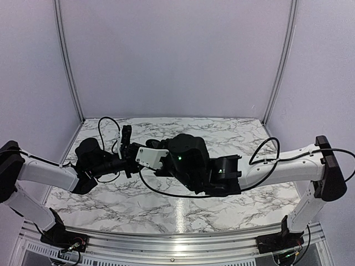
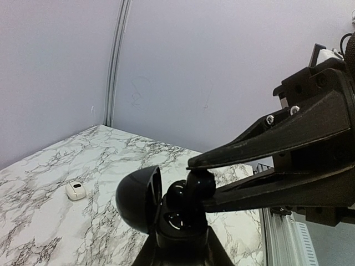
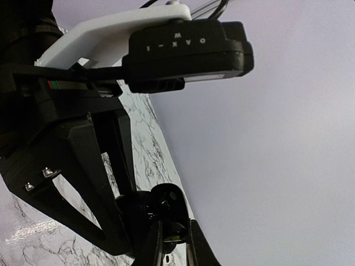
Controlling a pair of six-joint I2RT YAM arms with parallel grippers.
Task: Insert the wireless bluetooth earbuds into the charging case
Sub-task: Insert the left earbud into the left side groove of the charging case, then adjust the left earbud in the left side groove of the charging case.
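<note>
earbud (image 2: 201, 180), small and black, sits pinched at the tips of the right claw (image 2: 197, 184), which is closed on it, right at the mouth of the open charging case (image 2: 138, 199). the left claw (image 2: 180, 246) is clamped on the case's base from the left, holding it above the table (image 2: 44, 221). the lid stands open to one side, and the right claw's long fingers cross part of the opening. whether another earbud lies inside cannot be told. the left arm (image 1: 47, 172) and right arm (image 1: 283, 160) reach inward, meeting over mid-table. farther off, a small white object (image 2: 76, 190) lies on the marble, well apart.
</note>
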